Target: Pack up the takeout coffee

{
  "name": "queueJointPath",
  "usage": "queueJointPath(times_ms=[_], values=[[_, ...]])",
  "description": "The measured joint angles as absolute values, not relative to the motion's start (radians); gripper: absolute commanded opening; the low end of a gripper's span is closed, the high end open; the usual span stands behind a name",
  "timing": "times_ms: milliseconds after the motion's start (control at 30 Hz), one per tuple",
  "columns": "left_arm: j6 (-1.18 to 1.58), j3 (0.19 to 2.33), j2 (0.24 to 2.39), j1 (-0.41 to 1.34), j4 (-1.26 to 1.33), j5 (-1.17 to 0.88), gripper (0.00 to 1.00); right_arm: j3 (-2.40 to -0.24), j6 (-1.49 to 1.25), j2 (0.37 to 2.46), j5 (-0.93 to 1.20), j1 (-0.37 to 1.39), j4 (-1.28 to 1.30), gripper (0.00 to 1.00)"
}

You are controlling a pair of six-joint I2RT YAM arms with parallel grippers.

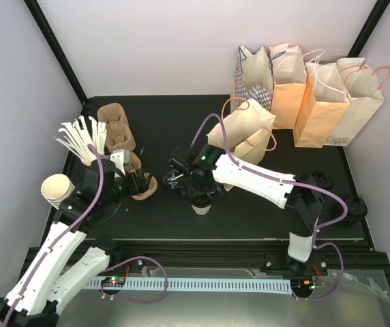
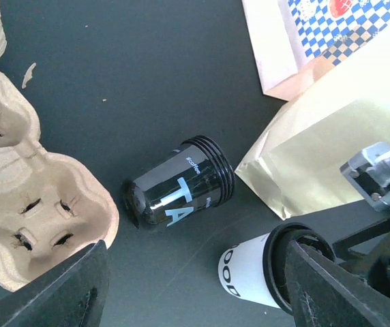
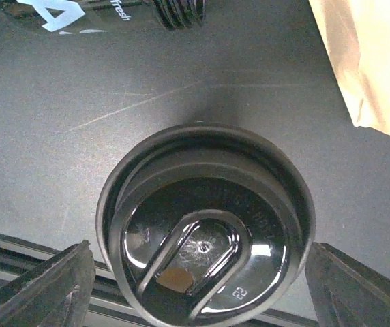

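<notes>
The takeout coffee is seen near the middle of the surface's near edge, apparently upright, white with black lettering. Its black lid is on, filling the right wrist view from above.

The right hand is held directly over the lid. Its fingers are spread wide, one on each side of the lid, with a gap visible on both sides. Nothing is gripped.

The left hand is also wide open and empty. Its fingers are seen over the surface, next to a pulp cup carrier, left of the coffee.

A black cup with pale lettering is lying on its side, between the carrier and the coffee and just beyond the coffee, apart from it. A beige paper bag is standing open, just past the coffee toward the far edge.

More carriers are laid toward the far left corner, with a bundle of white sticks beside them. A stack of cream cups is placed at the left edge. Standing paper bags are grouped at the far right corner, a blue-checked one among them. Spare black lids are seen at the right edge.
</notes>
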State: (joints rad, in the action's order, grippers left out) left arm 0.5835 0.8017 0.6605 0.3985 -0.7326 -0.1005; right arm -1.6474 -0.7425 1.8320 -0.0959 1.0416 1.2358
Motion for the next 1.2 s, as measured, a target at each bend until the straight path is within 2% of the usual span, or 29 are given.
queueJointPath(times_ms=[167, 300, 500, 733, 867, 1000, 1067, 1200], values=[[0.583, 0.797, 0.661, 0.398, -0.732, -0.101, 0.73, -1.655, -0.754, 1.858, -0.099, 1.044, 1.24, 0.85], [0.583, 0.787, 0.661, 0.398, -0.733, -0.101, 0.73, -1.655, -0.764, 1.867, -0.103, 1.044, 1.242, 0.78], [0.583, 0.785, 0.661, 0.398, -0.733, -0.101, 0.74, -1.655, -0.768, 1.869, -0.105, 1.046, 1.242, 0.78], [0.586, 0.771, 0.653, 0.398, -0.732, -0.108, 0.74, -1.666, -0.772, 1.876, -0.123, 1.05, 1.248, 0.69], [0.587, 0.767, 0.648, 0.398, -0.733, -0.111, 0.74, -1.659, -0.772, 1.859, -0.131, 1.05, 1.239, 0.6], [0.579, 0.768, 0.641, 0.398, -0.733, -0.121, 0.77, -1.558, -0.762, 1.703, -0.083, 1.048, 1.126, 0.55], [0.575, 0.779, 0.641, 0.398, -0.735, -0.131, 0.79, -1.456, -0.764, 1.555, -0.019, 1.04, 1.023, 0.59], [0.575, 0.904, 0.69, 0.396, -0.772, -0.173, 0.82, -1.155, -0.81, 1.222, 0.202, 0.963, 0.658, 0.56]])
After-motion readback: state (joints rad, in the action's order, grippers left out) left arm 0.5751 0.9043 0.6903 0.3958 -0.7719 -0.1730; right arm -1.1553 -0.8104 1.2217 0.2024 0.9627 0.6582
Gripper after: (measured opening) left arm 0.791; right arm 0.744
